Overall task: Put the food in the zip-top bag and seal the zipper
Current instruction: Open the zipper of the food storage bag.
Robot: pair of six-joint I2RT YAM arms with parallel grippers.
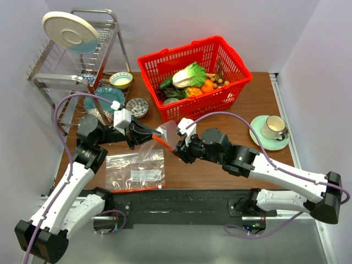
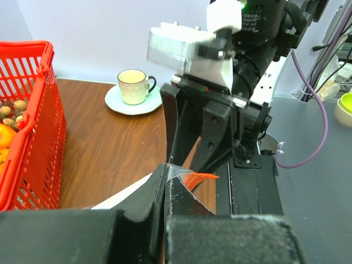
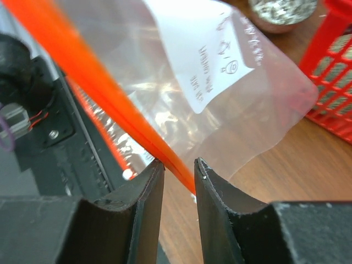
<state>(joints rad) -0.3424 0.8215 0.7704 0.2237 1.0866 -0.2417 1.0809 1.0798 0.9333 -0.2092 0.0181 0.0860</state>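
The zip-top bag point(image 1: 168, 132) hangs between my two grippers above the table, its red-orange zipper point(image 1: 161, 141) along the lower edge. My left gripper point(image 1: 156, 133) is shut on a corner of the bag point(image 2: 181, 175) beside the zipper point(image 2: 202, 179). My right gripper point(image 3: 177, 168) stands open, its fingertips point(image 3: 157, 168) either side of the zipper point(image 3: 110, 93), which spans the gap between them. The food lies in the red basket point(image 1: 198, 104): cabbage point(image 1: 190, 75), cucumber point(image 1: 166, 83), brown nuts point(image 1: 221, 82).
A second clear bag point(image 1: 136, 171) lies flat near the front edge. A dish rack point(image 1: 71, 66) holding a plate point(image 1: 70, 32) stands at the back left, with bowls point(image 1: 137, 106) beside it. A cup on a saucer point(image 1: 272, 127) sits at the right.
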